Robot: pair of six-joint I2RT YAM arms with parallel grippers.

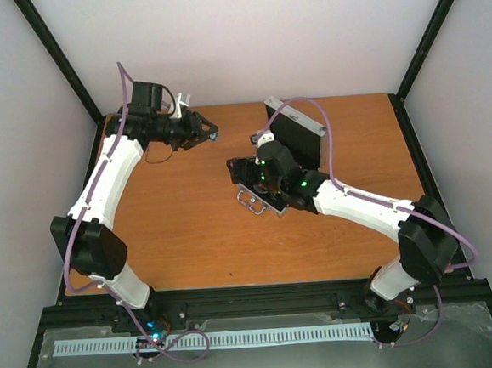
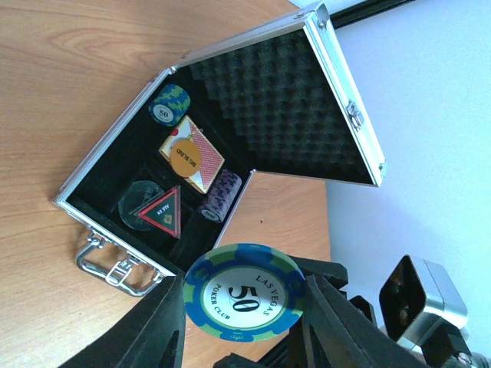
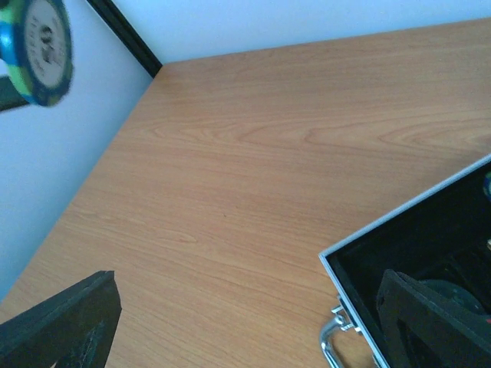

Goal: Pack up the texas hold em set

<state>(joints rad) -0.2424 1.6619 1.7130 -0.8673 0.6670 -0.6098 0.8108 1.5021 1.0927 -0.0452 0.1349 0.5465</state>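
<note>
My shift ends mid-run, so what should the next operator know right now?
Left hand: closed on a stack of blue-green chips, held above the table, away from the case.
Right hand: open, empty, over the case near its handle.
Case: open, lid up.
Done, already inside: blue-green stack, purple stack, card pack with orange disc on it, clear disc, triangle.
Left: put the held stack in, shut the lid.
</note>
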